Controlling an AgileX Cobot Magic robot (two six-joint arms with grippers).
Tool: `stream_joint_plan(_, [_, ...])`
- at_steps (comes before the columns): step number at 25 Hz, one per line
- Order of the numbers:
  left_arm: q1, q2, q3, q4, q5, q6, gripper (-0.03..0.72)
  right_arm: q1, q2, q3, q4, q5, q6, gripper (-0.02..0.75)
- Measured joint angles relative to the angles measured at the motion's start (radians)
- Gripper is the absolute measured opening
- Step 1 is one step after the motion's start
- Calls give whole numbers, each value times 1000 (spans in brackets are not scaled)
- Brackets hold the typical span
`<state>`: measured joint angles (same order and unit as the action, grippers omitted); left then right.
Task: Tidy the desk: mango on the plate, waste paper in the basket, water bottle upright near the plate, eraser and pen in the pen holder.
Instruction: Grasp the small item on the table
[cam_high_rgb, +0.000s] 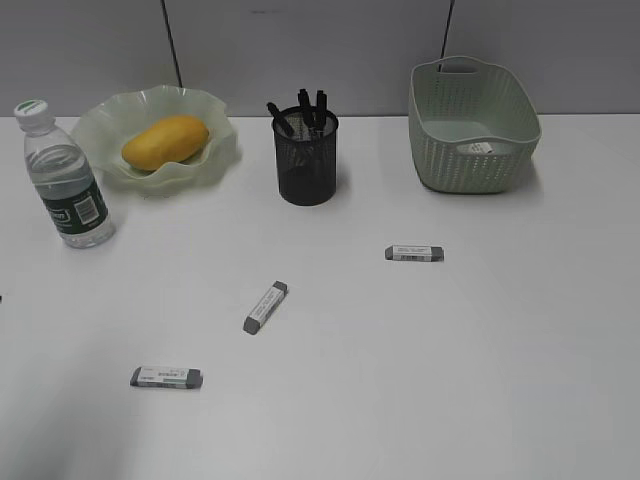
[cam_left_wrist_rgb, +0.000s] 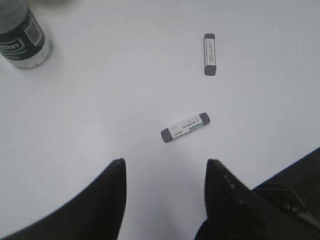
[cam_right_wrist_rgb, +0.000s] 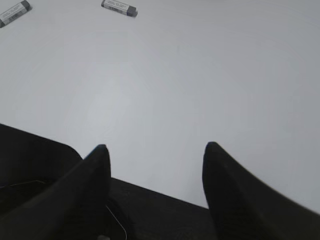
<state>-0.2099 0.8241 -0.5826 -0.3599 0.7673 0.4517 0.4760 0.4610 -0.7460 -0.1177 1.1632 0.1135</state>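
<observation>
The mango (cam_high_rgb: 166, 141) lies on the wavy green plate (cam_high_rgb: 215, 112) at the back left of the desk (cam_high_rgb: 450, 360). The water bottle (cam_high_rgb: 68, 175) stands upright left of the plate; it also shows in the left wrist view (cam_left_wrist_rgb: 22, 37). The black mesh pen holder (cam_high_rgb: 306, 160) holds several dark pens (cam_high_rgb: 305, 105). A small white paper scrap (cam_high_rgb: 480, 147) lies inside the basket (cam_high_rgb: 470, 125). Three erasers lie on the desk: right (cam_high_rgb: 414, 253), middle (cam_high_rgb: 265, 307), front left (cam_high_rgb: 166, 377). My left gripper (cam_left_wrist_rgb: 166, 165) is open and empty, well above and short of the front left eraser (cam_left_wrist_rgb: 185, 127). My right gripper (cam_right_wrist_rgb: 157, 146) is open and empty.
Neither gripper shows in the exterior view. The left wrist view also holds the middle eraser (cam_left_wrist_rgb: 209, 54). The right wrist view shows two erasers far ahead, one (cam_right_wrist_rgb: 119, 7) and another (cam_right_wrist_rgb: 14, 12), and a dark surface below the desk's edge (cam_right_wrist_rgb: 150, 210).
</observation>
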Motion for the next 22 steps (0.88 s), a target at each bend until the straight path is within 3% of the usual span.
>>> stream_joint_plan(7, [-11, 189, -131, -6, 7, 168, 405, 0, -242, 106, 8, 3, 1, 470])
stream_joint_plan(14, [-26, 413, -246, -7, 33, 462, 451, 0, -317, 153, 33, 6, 2, 470])
stream_joint_plan(17, [-77, 497, -261, 1, 20, 544, 463, 0, -318, 174, 43, 9, 2, 470])
stream_joint_plan(22, [-235, 617, -263, 166, -47, 580, 466, 0, -318, 175, 45, 9, 2, 470])
